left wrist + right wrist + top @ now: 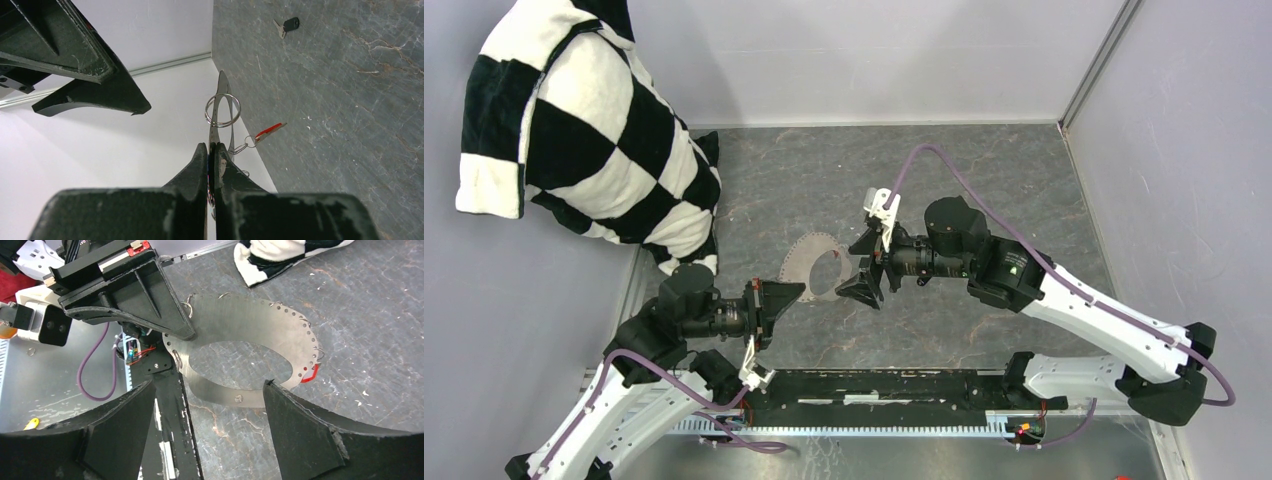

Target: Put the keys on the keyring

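The keyring [809, 262] is a flat silvery oval ring with small holes along its rim, held well above the grey table. My left gripper [794, 291] is shut on its near-left edge. In the left wrist view [211, 146] the ring shows edge-on [220, 90], with a small split ring [222, 110] on it. The red-tagged key [269, 131] hangs from the ring's rim and also shows in the right wrist view [310, 375]. The black-headed key [287, 25] lies loose on the table, far off. My right gripper [864, 266] is open and empty, just right of the ring [250, 325].
A black-and-white checkered cloth [584, 130] lies at the back left, its corner near the ring [280, 252]. White walls close in the table at the back and right. A black rail [874, 385] runs along the near edge.
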You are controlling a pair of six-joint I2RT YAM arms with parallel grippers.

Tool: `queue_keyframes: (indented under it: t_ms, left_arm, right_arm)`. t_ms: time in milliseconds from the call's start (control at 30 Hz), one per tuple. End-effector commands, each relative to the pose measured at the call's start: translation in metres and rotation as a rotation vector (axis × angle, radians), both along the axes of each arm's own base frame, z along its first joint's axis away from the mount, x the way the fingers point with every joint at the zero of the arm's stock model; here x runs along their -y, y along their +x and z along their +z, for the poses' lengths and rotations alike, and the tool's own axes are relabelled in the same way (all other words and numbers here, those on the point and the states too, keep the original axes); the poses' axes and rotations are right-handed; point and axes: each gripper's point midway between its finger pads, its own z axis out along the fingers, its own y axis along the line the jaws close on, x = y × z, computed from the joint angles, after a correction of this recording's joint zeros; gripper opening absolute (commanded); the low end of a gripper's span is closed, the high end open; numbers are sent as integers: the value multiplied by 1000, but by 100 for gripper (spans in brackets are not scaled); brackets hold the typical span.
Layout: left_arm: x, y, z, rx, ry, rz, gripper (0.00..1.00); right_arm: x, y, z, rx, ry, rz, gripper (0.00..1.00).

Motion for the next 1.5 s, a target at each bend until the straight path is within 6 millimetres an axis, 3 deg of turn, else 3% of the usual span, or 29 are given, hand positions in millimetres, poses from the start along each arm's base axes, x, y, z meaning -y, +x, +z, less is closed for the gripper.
queue_keyframes:
  t_ms: [0,267,567,867,1033,1467]
  left_arm:
    - [2,-2,22,28,-44,-11,2]
    - [1,6,22,6,-37,26,2]
    - [-1,24,41,-103,-149,155,2]
    - [-1,45,56,-245,-294,293,2]
    - [0,56,56,-369,-350,365,2]
    - [2,61,59,-398,-420,381,2]
  right_arm:
    - [8,5,33,103,63,-25,86]
    - [15,5,30,70,98,-70,83]
    - [23,-7,37,-83,198,-53,84]
    - [36,-9,14,-117,407,-112,82]
    - [31,-2,13,-139,451,-141,81]
    - [8,4,3,-301,647,-138,75]
